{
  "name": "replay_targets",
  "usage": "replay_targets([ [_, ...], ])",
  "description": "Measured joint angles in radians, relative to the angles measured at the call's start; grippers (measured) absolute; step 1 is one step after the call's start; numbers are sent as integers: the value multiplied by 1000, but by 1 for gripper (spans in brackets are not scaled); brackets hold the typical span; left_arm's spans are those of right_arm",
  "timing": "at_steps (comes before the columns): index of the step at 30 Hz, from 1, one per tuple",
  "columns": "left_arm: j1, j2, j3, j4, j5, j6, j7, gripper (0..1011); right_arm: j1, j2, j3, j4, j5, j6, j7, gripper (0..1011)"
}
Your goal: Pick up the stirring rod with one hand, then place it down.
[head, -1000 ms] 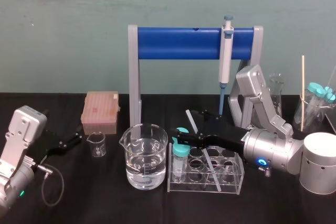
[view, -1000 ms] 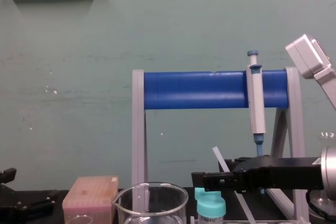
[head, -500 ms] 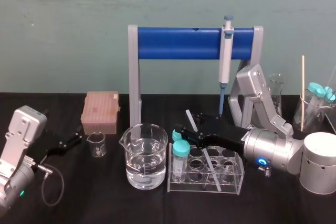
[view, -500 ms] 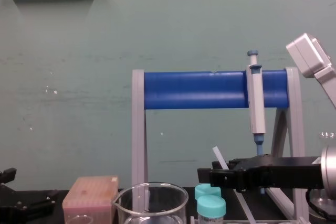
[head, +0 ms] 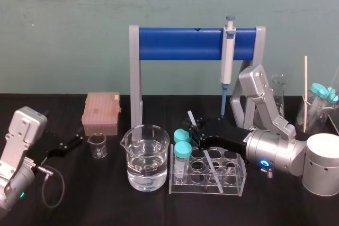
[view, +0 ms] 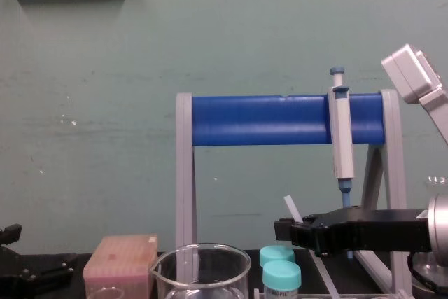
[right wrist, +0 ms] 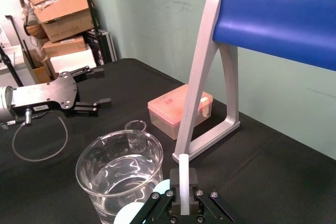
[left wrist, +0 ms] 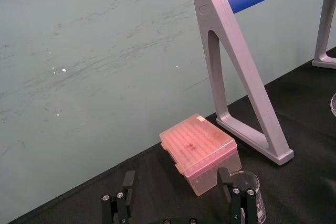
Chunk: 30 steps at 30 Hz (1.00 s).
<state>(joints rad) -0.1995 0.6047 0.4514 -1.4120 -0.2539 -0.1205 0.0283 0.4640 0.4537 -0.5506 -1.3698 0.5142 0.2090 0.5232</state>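
1. Stirring rod (head: 211,161): we find it tilted, its lower part in the clear tube rack (head: 234,182) and its upper end leaning left toward the beaker (head: 146,157).
2. Right gripper (head: 200,130): at the rod's upper part, just above the rack. It grips the rod.
3. Left gripper (left wrist: 176,179): parked at the left near the pink box (left wrist: 199,153), fingers (left wrist: 128,182) wide apart, holding nothing.
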Motion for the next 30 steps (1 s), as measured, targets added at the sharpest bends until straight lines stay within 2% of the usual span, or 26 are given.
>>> replay_targets([
  [7, 0, 0, 0, 0, 0, 0, 0, 1000, 0, 0, 0, 0, 0, 0, 0, 69],
  [10, 0, 0, 0, 0, 0, 0, 0, 1000, -9, -7, 12, 1, 3, -28, -1, 69],
  [17, 0, 0, 0, 0, 0, 0, 0, 1000, -44, -30, 60, 7, 12, -173, 1, 69],
  [24, 0, 0, 0, 0, 0, 0, 0, 1000, -73, -38, 109, -2, 56, -301, 66, 69],
  [30, 0, 0, 0, 0, 0, 0, 0, 1000, -92, -21, 138, -46, 82, -358, 108, 69],
])
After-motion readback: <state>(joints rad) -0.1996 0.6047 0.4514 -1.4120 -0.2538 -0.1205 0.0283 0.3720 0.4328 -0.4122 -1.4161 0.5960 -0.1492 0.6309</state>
